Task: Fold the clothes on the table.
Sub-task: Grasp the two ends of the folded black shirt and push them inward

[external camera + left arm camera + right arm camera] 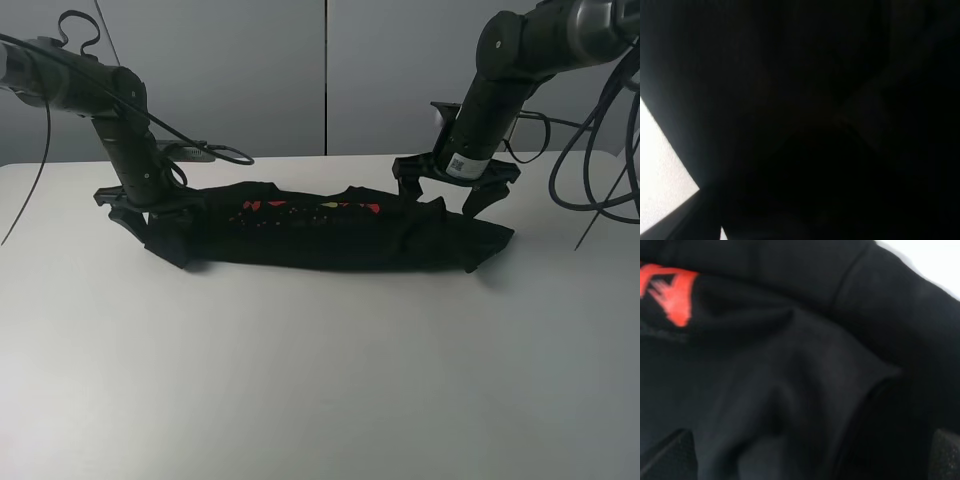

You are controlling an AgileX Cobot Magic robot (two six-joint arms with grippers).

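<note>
The clothes [330, 232], a black T-shirt with red print on the chest, lie as a long narrow band across the back half of the table [300, 380]. My left gripper [150, 208] sits low over the band's left end with its fingers spread; the left wrist view is almost all dark cloth [815, 100] with a sliver of table [660, 170]. My right gripper [452, 192] hovers open just above the band's right end, one finger on each side. Its wrist view looks down on rumpled black cloth [805, 365] and a red character [670, 295], with nothing between the fingers.
Grey wall panels [320, 70] stand behind the table's back edge. Black cables [600, 150] hang from the right arm at the far right, and a cable loop [215, 153] lies behind the left arm. Bare white tabletop stretches from the shirt to the front edge.
</note>
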